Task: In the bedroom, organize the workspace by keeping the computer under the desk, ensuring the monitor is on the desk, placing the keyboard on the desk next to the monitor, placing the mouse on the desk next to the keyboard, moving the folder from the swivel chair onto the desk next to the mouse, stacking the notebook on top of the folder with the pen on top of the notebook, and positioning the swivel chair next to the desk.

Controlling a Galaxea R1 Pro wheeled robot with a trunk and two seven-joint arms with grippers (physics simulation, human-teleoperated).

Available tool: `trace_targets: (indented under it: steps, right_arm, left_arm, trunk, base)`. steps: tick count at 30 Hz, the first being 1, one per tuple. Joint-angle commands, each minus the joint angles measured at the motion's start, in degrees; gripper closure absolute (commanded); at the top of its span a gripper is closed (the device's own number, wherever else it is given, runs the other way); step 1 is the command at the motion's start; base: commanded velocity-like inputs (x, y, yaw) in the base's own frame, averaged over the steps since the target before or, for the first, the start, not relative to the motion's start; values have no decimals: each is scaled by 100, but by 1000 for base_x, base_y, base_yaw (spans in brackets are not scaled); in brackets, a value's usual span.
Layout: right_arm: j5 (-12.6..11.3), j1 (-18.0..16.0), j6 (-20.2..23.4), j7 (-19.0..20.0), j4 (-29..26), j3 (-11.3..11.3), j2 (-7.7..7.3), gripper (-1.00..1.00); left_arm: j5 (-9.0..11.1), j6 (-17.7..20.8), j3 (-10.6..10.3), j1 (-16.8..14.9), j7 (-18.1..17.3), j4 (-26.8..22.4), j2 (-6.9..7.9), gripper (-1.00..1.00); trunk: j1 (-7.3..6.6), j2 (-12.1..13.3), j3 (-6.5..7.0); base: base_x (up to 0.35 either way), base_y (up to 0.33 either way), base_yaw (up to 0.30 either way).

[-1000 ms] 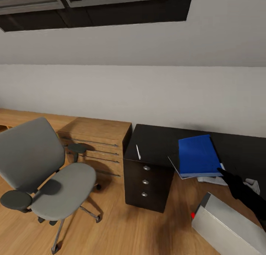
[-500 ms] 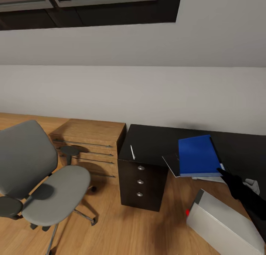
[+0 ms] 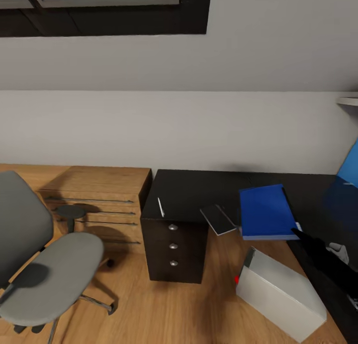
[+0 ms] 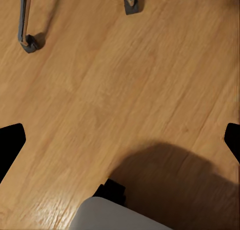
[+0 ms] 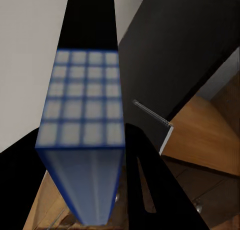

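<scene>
Two arms are working apart here. At the left of the head view, the swivel chair (image 3: 49, 264) is standing well away from the table (image 3: 194, 187), beside an oak drawer chest (image 3: 99, 194). On the table, the pen (image 3: 160, 207) is lying near the front edge and the notebook (image 3: 219, 219) is sitting right at that edge. The folder (image 3: 265, 210) is hanging in the air just right of it in the head view, with the right arm (image 3: 323, 259) reaching to its near corner. The computer (image 3: 278, 294) is lying tipped on the floor.

The folder step seems to be in hand. The next move is calling for a flat set-down, then the notebook on top. The right wrist view is showing what the head view is not: the right jaws clamped on the folder's (image 5: 82, 155) edge. The left wrist view is showing the left jaws spread wide over the floor (image 4: 125, 90).
</scene>
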Motion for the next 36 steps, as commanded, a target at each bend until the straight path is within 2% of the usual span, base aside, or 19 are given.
trace_targets:
  steps: [1, 24, 27, 32, 34, 35, 36]
  right_arm:
    - [15, -7, 34, 29, 7, -9, 1, 100]
    - [25, -7, 25, 24, -1, 64, 5, 100]
    - [187, -7, 27, 25, 4, 67, 7, 100]
    - [259, -7, -19, 34, 8, 65, 13, 100]
    - [287, -17, -198, 14, 6, 160, 27, 100]
    - [337, -60, -490, -9, 13, 421, 63, 100]
    - [355, -93, -624, -25, 26, 533, 79, 100]
  left_arm:
    - [60, -33, -38, -3, 40, 0, 5, -100]
    - [66, -33, -55, -3, 40, 163, -11, -100]
    - [67, -33, -55, -3, 40, 166, -14, -100]
    - [69, -33, -55, -3, 40, 167, -9, -100]
    - [69, -33, -55, -3, 40, 179, -7, -100]
    - [69, -33, -55, -3, 40, 225, -6, -100]
    - [69, -33, -55, -3, 40, 243, -6, -100]
  trunk:
    - [0, -3, -2]
    - [0, -3, 70]
    - [0, -3, 77]
    - [0, -3, 79]
    - [0, -3, 80]
    - [0, -3, 80]
    - [0, -3, 80]
  base:
    - [0, 0, -249]
    - [0, 0, -249]
    - [0, 0, -194]
    - [0, 0, -36]
    - [0, 0, -7]
    - [0, 0, -3]
    - [0, 0, -2]
